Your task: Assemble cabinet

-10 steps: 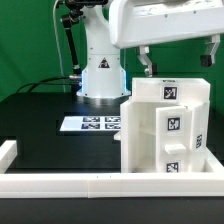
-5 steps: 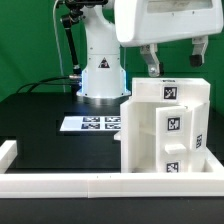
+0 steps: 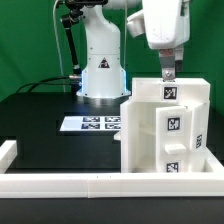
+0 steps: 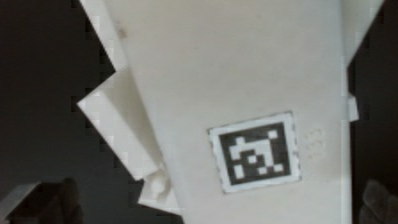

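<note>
The cabinet is a large white box with black-and-white tags, standing upright at the exterior view's right, next to the white frame. My gripper hangs just above the cabinet's top edge, seen edge-on. In the wrist view the cabinet's white top with one tag fills the picture. My gripper is open, with two dark fingers showing at the picture's bottom corners. The jaws stand wide to either side of the cabinet's top and hold nothing.
The marker board lies flat on the black table in front of the robot's base. A low white frame runs along the table's near edge, with a short wall at the exterior view's left.
The hand has turned over the cabinet from broadside to edge-on and come down a little toward its top. The jaws stayed open and the cabinet has not moved.
</note>
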Controlling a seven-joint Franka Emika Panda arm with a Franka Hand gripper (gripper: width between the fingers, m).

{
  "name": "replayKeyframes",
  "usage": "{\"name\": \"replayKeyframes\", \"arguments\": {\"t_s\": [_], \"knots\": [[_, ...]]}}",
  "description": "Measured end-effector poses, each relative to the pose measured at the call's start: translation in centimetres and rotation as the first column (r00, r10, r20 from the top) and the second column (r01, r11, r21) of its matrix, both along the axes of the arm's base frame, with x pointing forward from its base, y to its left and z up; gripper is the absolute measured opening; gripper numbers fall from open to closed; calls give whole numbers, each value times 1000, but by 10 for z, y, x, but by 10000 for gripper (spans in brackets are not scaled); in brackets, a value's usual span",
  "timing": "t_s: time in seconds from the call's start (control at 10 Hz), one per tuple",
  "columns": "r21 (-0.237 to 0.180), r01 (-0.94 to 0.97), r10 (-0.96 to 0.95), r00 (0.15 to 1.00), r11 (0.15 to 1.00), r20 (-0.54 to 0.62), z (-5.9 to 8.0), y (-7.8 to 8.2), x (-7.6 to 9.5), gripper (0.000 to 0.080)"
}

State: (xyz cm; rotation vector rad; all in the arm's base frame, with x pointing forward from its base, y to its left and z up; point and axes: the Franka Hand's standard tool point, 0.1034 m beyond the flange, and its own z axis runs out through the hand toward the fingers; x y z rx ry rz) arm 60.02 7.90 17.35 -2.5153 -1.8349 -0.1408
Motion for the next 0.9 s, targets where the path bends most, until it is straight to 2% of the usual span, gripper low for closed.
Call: {"name": "replayKeyframes", "arguments": {"t_s": [0.2,0.5,0.7,0.8,0.9], "knots": [[-18,-110,110,994,994,-1,-6,-3,-5,797],[-22,-91,90,996,996,-7,-25,-9,-19,797],[-22,-74,74,997,997,-14,-29,-11,-21,797],[-22,-65,64,998,998,-13,-28,-11,-21,655],[-22,-63,63,998,998,-13,-28,-12,-20,558]]}}
